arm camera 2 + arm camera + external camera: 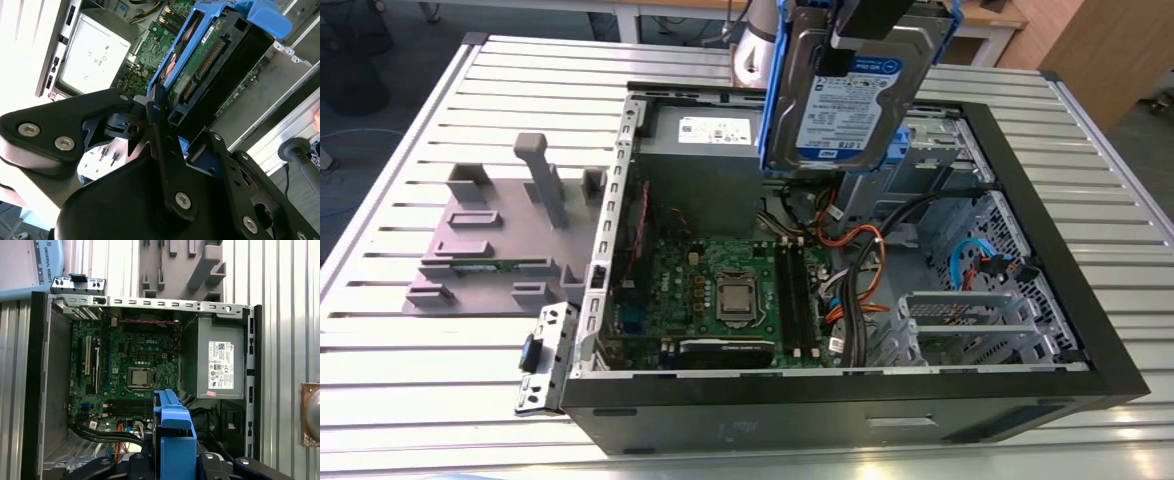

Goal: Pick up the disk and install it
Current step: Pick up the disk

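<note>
The disk (851, 100), a silver drive in a blue bracket, hangs in the air above the open computer case (1067, 280), pinched between the jaws of the gripper (165, 145).

In the exterior view the disk stands on edge, label facing the camera, over the far side of the case, in front of the grey power box (700, 150) and beside the metal drive bay (941, 150); its lower edge sits clear of the circuit board (720, 290) and the loose cables (854, 250). The grey plastic stand (494, 240) lies right beside the case on the slatted table (427, 390). The second wrist view shows the disk's underside board and connector edge. The first wrist view looks straight down into the case past the blue bracket (175, 435).
</note>
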Controlling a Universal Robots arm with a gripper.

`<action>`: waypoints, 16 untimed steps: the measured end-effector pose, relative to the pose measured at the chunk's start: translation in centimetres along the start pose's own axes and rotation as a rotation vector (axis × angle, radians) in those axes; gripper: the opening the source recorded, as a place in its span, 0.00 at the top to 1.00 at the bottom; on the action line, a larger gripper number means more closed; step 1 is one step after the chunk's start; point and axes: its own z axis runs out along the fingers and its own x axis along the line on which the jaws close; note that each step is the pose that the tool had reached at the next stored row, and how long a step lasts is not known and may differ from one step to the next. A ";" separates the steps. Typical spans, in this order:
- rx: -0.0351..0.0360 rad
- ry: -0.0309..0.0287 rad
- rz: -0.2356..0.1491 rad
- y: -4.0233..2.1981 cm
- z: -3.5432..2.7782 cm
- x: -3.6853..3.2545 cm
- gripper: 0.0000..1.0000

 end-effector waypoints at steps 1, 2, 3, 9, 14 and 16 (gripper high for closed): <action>0.0000 -0.0001 0.000 0.00 0.00 0.04 0.63; 0.0000 -0.0001 0.000 0.00 0.00 0.09 0.63; 0.0000 -0.0001 0.000 0.01 0.00 0.13 0.63; 0.0000 0.0000 0.000 0.01 -0.01 0.32 0.63; 0.0000 0.0000 0.000 0.01 -0.02 0.46 0.63; 0.0000 0.0000 0.000 0.01 -0.02 0.50 0.63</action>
